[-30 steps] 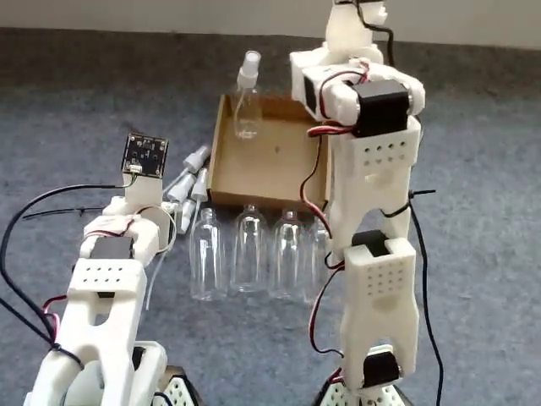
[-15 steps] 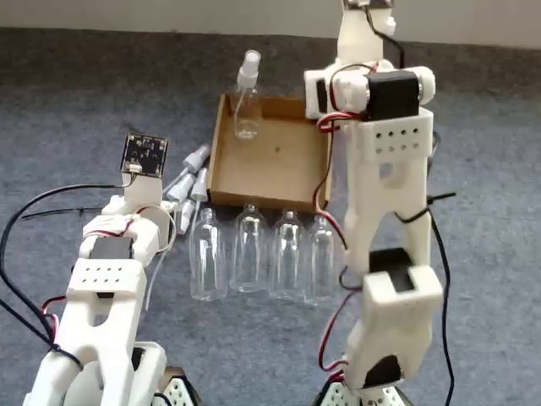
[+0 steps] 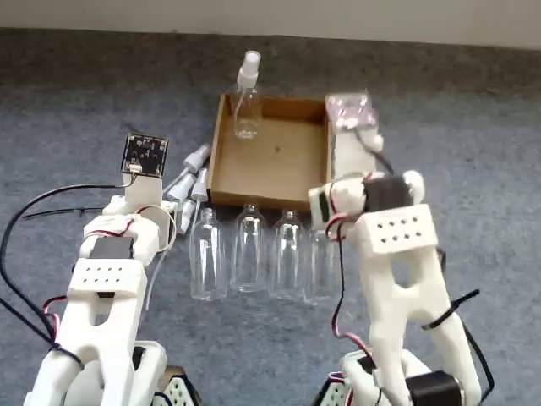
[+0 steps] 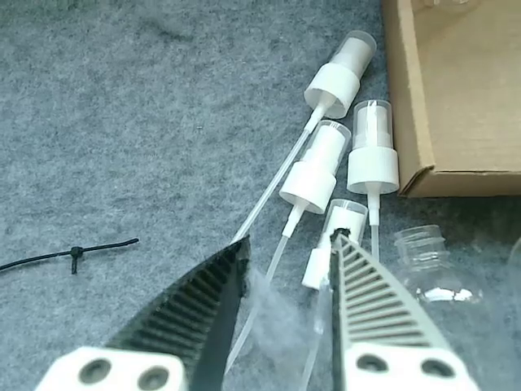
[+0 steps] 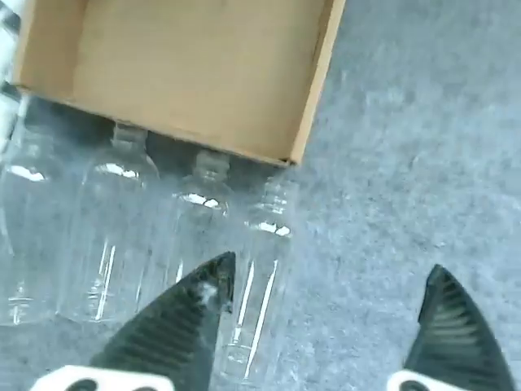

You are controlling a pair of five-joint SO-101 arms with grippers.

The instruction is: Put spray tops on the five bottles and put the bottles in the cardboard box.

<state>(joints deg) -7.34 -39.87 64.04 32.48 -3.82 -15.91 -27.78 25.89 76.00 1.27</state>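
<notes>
While four open bottles (image 3: 254,254) stand mid-frame | left end effector (image 4: 290,238) apart over spray tops (image 4: 326,163) | right end effector (image 5: 330,267) apart above bottles | capped bottle (image 3: 247,106) in box (image 3: 279,165), upper centre

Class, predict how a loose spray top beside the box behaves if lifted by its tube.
The spray tops likely hang head-down: thin tubes look bendy, heads bulky. Their round caps would probably roll if nudged, though the carpet may slow them.

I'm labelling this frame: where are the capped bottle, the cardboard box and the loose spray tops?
capped bottle (image 3: 246,110), high view, on its clear body.
cardboard box (image 3: 279,165), high view, on its bare floor.
loose spray tops (image 4: 374,169), left wrist view, on one top's white collar.
</notes>
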